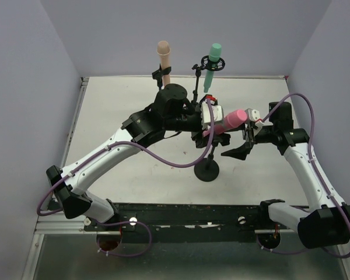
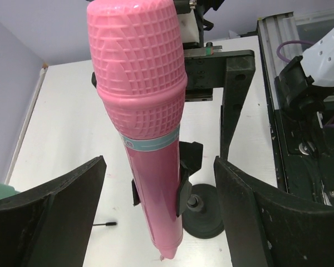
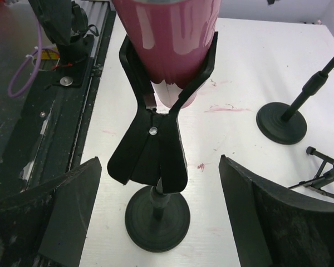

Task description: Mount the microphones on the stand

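Observation:
The pink microphone (image 1: 230, 121) sits tilted in the black clip (image 3: 156, 139) of the near stand, whose round base (image 1: 207, 171) rests on the table. In the left wrist view the pink microphone (image 2: 147, 111) stands between my fingers, with a gap on both sides. My left gripper (image 1: 214, 129) is open around it. My right gripper (image 1: 243, 143) is open beside the clip, touching nothing. The beige-peach microphone (image 1: 163, 55) and the mint green microphone (image 1: 212, 64) stand upright in stands at the back.
A second stand's round base (image 3: 281, 122) and thin tripod legs (image 3: 328, 169) stand on the white table to the right in the right wrist view. The black rail (image 1: 192, 213) runs along the near edge. Grey walls enclose the table.

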